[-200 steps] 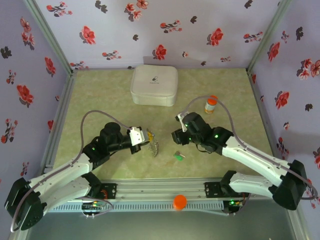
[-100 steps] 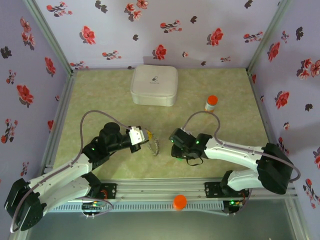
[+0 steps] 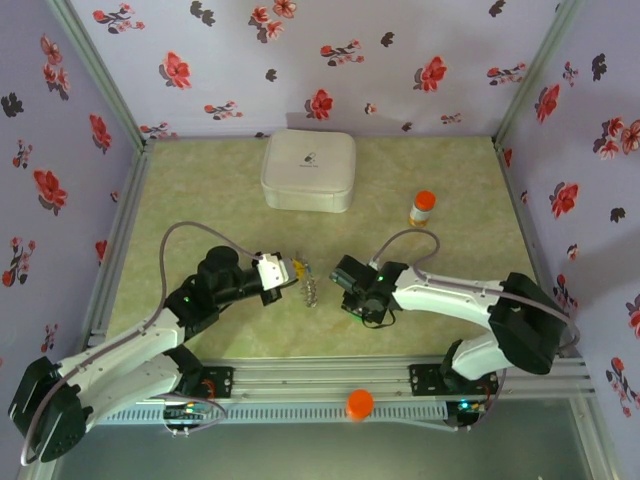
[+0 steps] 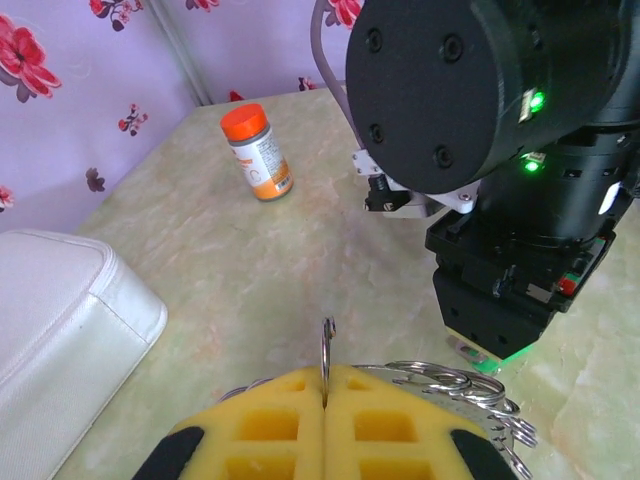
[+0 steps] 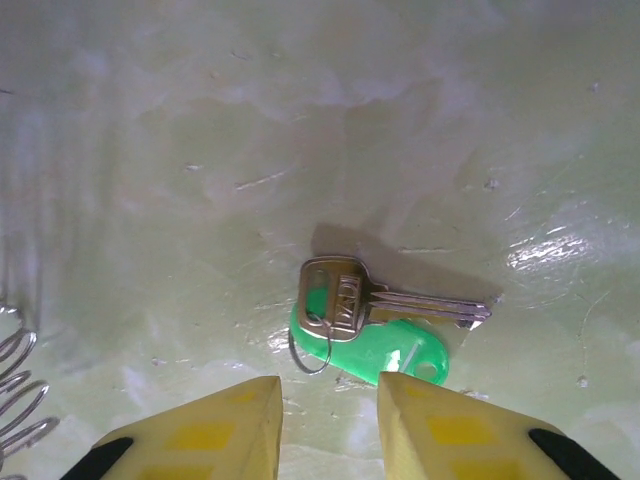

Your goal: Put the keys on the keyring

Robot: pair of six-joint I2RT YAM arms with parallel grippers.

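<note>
A silver key with a green tag [image 5: 370, 320] lies flat on the table. My right gripper [image 5: 330, 420] points down at it, open, with its yellow fingertips [image 5: 240, 420] just short of the key and nothing between them. From above, the right gripper [image 3: 360, 306] hangs over that spot at the table's near middle. The keyring [image 4: 326, 345] is a thin metal loop with more silver loops [image 4: 470, 385] trailing to its right. My left gripper [image 4: 326, 380] [image 3: 292, 270] is shut on it and holds it upright, a little left of the right gripper.
A white rounded case [image 3: 307, 170] sits at the back middle, also at the left of the left wrist view [image 4: 60, 310]. An orange-capped bottle [image 3: 422, 208] stands at the back right. Flowered walls close in the table on three sides.
The right arm has moved towards the near edge and dropped over the green-tagged key, its jaws narrowing. The left gripper has held still with the keyring.
</note>
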